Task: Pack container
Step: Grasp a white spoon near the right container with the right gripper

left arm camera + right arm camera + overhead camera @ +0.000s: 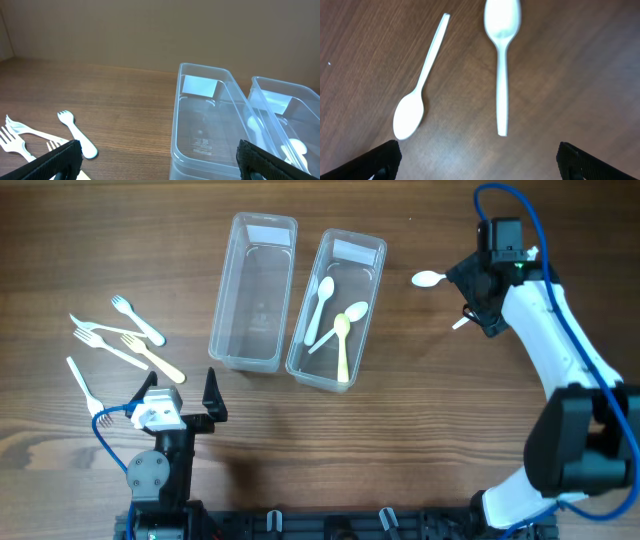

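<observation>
Two clear plastic containers stand side by side at centre. The left container point(222, 290) is empty. The right container point(368, 315) holds three spoons point(321, 302). Several white and cream forks point(137, 321) lie at the left. My left gripper point(181, 394) is open and empty, raised in front of the left container point(176, 115). My right gripper point(480, 288) is open and empty, hovering above two loose white spoons: one point(502, 75) lies nearly straight ahead, the other point(410, 114) is slanted to its left. One spoon's bowl point(428, 278) shows left of the gripper.
In the left wrist view a white fork point(76, 134) and more forks point(15, 137) lie at the lower left, and the right container point(285, 86) shows at the right edge. The right arm point(560, 350) reaches over the table's right side.
</observation>
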Controlling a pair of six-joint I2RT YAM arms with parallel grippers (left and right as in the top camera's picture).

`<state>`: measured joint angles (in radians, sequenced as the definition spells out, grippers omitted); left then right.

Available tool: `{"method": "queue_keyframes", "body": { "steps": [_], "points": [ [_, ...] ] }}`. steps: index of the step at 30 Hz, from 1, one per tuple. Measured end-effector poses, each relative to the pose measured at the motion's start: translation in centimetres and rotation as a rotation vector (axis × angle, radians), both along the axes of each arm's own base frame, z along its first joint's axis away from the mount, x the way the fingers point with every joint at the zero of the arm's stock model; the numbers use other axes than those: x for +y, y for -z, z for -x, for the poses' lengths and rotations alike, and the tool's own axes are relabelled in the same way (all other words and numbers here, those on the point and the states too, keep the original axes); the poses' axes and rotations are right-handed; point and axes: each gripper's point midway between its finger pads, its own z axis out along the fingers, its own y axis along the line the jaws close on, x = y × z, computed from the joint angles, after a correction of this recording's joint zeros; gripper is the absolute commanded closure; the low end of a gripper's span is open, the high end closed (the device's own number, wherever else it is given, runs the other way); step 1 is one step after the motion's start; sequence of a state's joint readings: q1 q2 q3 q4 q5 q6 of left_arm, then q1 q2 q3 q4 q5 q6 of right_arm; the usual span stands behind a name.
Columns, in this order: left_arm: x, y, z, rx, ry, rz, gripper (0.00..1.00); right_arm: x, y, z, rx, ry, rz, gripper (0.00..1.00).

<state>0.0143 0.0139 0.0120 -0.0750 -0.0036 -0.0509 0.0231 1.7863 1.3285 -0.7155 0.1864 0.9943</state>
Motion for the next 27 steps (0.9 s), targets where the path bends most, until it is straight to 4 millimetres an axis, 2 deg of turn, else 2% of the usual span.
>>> {"method": "queue_keyframes", "body": {
  "steps": [3, 10, 11, 14, 17, 19, 21, 22, 23, 25, 26, 27],
  "points": [
    [0.0, 0.0, 0.0, 0.0, 0.0, 0.0, 0.0, -0.6, 1.7, -0.8, 0.008, 0.005, -0.03, 0.0],
    [0.0, 0.0, 0.0, 0.0, 0.0, 0.0, 0.0, -3.9, 2.7, -0.4, 0.037, 0.043, -0.014, 0.04],
    [0.0, 0.0, 0.0, 0.0, 0.0, 0.0, 0.0, -4.1, 3.3, -0.4, 0.049, 0.04, -0.012, 0.04],
    [0.0, 0.0, 0.0, 0.0, 0.0, 0.0, 0.0, -4.8, 6.6, -0.1, 0.124, 0.028, -0.011, 0.05],
    [0.0, 0.0, 0.0, 0.0, 0.0, 0.0, 0.0, -5.0, 8.9, 0.1, 0.166, 0.007, -0.022, 0.18],
    [0.0, 0.0, 0.0, 0.0, 0.0, 0.0, 0.0, -5.0, 9.0, -0.1, 0.163, -0.008, -0.019, 0.28],
    [0.0, 0.0, 0.0, 0.0, 0.0, 0.0, 0.0, -4.9, 9.1, -0.1, 0.166, -0.021, -0.021, 0.45],
    [0.0, 0.0, 0.0, 0.0, 0.0, 0.0, 0.0, -4.8, 9.1, -0.1, 0.165, -0.024, -0.029, 0.5],
    [0.0, 0.0, 0.0, 0.0, 0.0, 0.0, 0.0, -4.6, 9.1, -0.2, 0.164, -0.036, -0.042, 0.5],
    [0.0, 0.0, 0.0, 0.0, 0.0, 0.0, 0.0, -3.9, 9.2, -0.3, 0.159, -0.046, -0.077, 0.66],
    [0.0, 0.0, 0.0, 0.0, 0.0, 0.0, 0.0, -3.8, 9.2, -0.2, 0.163, -0.051, -0.087, 0.66],
    [0.0, 0.0, 0.0, 0.0, 0.0, 0.0, 0.0, -3.6, 9.2, 0.0, 0.167, -0.053, -0.097, 0.71]
  ]
}}
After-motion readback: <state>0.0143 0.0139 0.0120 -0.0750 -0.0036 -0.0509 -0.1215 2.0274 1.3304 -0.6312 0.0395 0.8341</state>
